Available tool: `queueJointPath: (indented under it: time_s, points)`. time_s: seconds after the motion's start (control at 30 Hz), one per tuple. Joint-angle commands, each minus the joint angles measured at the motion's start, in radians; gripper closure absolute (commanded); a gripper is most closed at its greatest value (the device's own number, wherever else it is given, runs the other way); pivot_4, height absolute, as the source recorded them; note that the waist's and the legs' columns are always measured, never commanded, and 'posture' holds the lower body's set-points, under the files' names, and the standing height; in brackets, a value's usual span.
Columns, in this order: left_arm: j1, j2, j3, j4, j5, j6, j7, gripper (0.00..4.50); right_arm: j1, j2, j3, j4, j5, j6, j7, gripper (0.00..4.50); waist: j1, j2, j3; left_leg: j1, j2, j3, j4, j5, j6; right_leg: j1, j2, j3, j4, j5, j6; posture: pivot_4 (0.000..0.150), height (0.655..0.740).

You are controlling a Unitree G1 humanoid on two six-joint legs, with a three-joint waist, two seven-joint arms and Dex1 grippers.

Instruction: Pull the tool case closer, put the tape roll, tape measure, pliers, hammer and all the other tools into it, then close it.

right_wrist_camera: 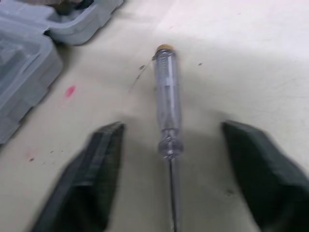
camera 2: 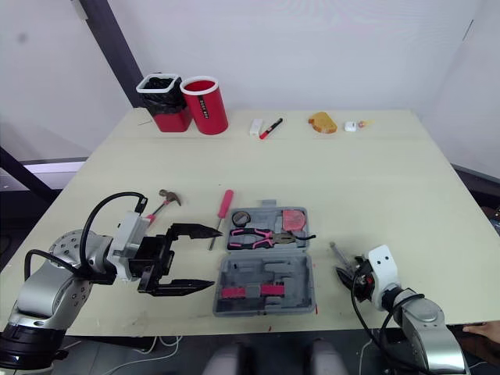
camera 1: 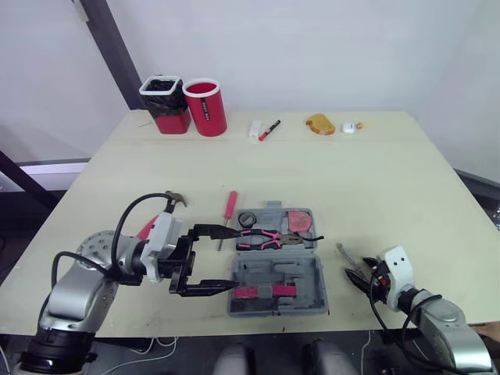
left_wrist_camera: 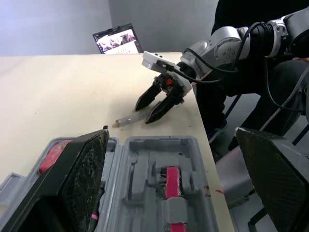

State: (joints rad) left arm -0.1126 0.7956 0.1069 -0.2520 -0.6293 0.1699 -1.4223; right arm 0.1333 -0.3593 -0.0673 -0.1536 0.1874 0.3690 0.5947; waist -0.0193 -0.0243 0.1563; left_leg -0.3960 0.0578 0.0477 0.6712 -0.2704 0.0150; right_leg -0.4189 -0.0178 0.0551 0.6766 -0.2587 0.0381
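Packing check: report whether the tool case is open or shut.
Open. The tool case lies spread flat, both halves facing up, pliers showing in the far half.

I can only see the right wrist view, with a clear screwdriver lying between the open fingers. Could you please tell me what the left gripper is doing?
Observer: The left gripper is open, with its fingertips at the left edge of the open tool case.
Operator: Thank you. Which tools are outside the case besides the clear screwdriver?
Observer: A hammer and a red screwdriver lie on the table, to the left of the case.
Operator: And is anything in the case yet?
Observer: Pink-handled pliers lie in its far half.
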Motion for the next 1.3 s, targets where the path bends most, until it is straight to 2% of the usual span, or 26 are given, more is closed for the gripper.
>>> queueJointPath:
  time_s: [0.03, 0.13, 0.43, 0.67, 0.8, 1.03, 1.3]
  points:
    - [-0.010, 0.009, 0.012, 0.001, -0.005, -0.005, -0.009, 0.00, 0.019, 0.006, 0.008, 0.016, 0.010, -0.029, -0.003, 3.31, 0.000, 0.000, 0.000, 0.000, 0.000, 0.000, 0.000, 0.000, 0.000, 0.000, 0.000, 0.000, 0.000, 0.000, 0.000, 0.150, 0.7400]
    - [-0.011, 0.009, 0.012, 0.003, -0.005, -0.006, -0.010, 0.00, 0.024, 0.006, 0.013, 0.022, 0.008, -0.044, -0.007, 4.37, 0.000, 0.000, 0.000, 0.000, 0.000, 0.000, 0.000, 0.000, 0.000, 0.000, 0.000, 0.000, 0.000, 0.000, 0.000, 0.150, 0.7400]
    - [-0.001, -0.004, 0.020, 0.016, -0.016, -0.001, 0.002, 0.00, 0.004, -0.056, 0.000, -0.011, 0.017, -0.059, 0.020, 4.37, 0.003, 0.000, 0.000, 0.000, 0.000, 0.000, 0.000, 0.000, 0.000, 0.000, 0.000, 0.000, 0.000, 0.000, 0.000, 0.150, 0.7400]
    - [0.008, -0.005, 0.047, 0.055, -0.023, -0.008, 0.004, 0.00, -0.121, -0.181, 0.050, -0.127, 0.066, 0.023, 0.153, 4.37, 0.000, 0.001, 0.001, 0.000, 0.000, 0.001, 0.000, 0.000, 0.000, 0.000, 0.000, 0.001, 0.000, 0.000, 0.000, 0.150, 0.7400]
    - [0.015, 0.008, 0.056, 0.096, -0.008, -0.032, -0.024, 0.00, -0.227, -0.204, 0.111, -0.205, 0.112, 0.108, 0.202, 4.37, 0.002, 0.001, 0.001, 0.000, 0.000, -0.001, 0.000, 0.000, 0.000, 0.000, 0.001, 0.000, 0.001, 0.000, 0.000, 0.150, 0.7400]
    - [0.025, 0.026, 0.076, 0.125, 0.000, -0.039, -0.038, 0.00, -0.418, -0.258, 0.320, -0.308, 0.109, 0.328, 0.267, 4.37, 0.005, 0.001, 0.001, -0.002, 0.000, 0.000, 0.001, 0.000, 0.000, 0.000, -0.001, -0.001, -0.001, 0.000, 0.000, 0.150, 0.7400]
    - [0.064, 0.059, 0.095, 0.183, 0.032, -0.063, -0.063, 0.00, -0.641, -0.237, 0.595, -0.286, 0.016, 0.471, 0.283, 4.37, 0.004, 0.001, 0.001, -0.002, 0.000, -0.001, 0.001, 0.000, 0.000, -0.001, 0.000, -0.002, 0.000, 0.000, 0.000, 0.150, 0.7400]
